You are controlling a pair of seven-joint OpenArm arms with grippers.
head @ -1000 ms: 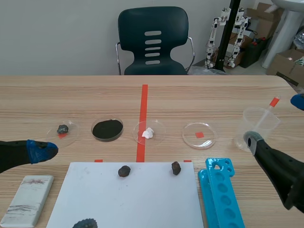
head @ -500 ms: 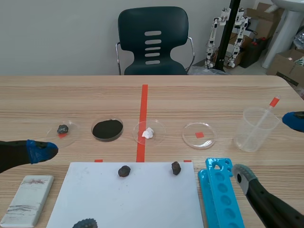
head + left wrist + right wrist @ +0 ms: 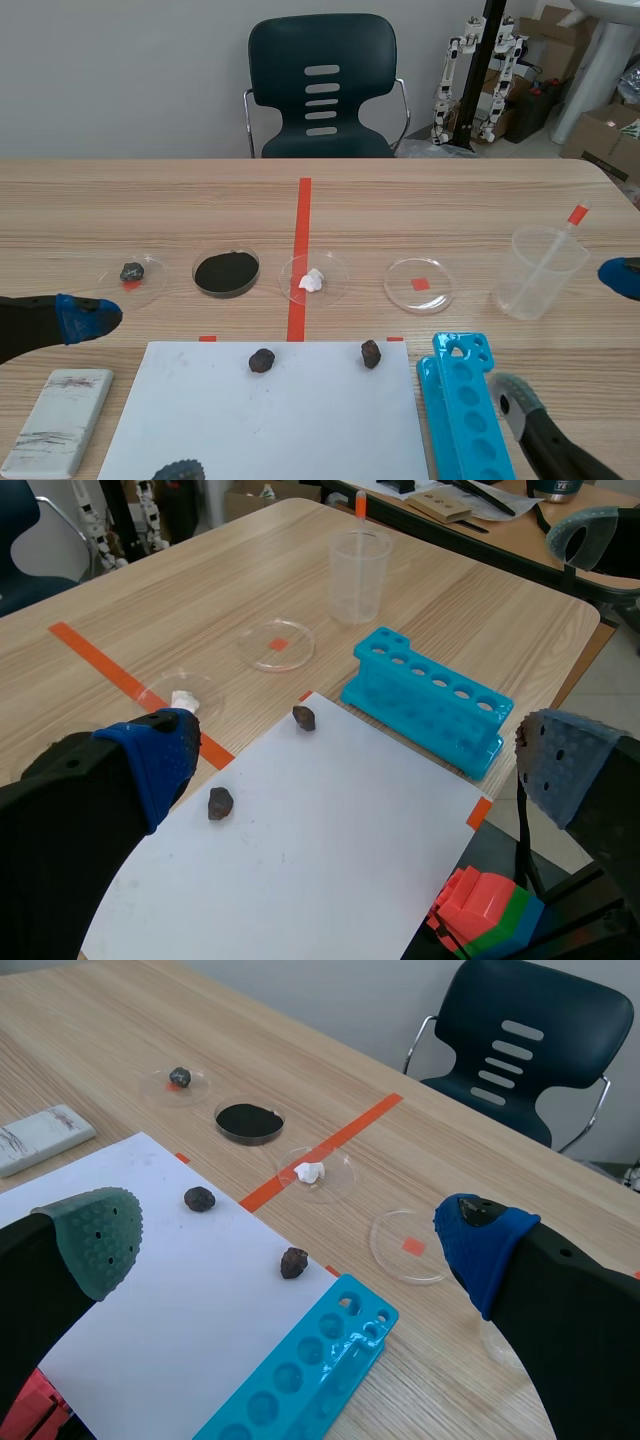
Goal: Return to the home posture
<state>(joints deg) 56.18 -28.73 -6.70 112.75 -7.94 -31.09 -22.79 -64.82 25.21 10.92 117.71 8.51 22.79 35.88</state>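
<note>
Left gripper [image 3: 355, 770] gapes wide at your scene's lower left; right gripper [image 3: 565, 335], equally wide, sits lower right beside the blue test-tube rack [image 3: 465, 410], holding nothing.

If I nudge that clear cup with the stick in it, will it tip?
Likely, if pushed high: the clear cup looks thin, empty and light, and the stick leans out past its rim. Pushed low, it would probably slide on the smooth table.
</note>
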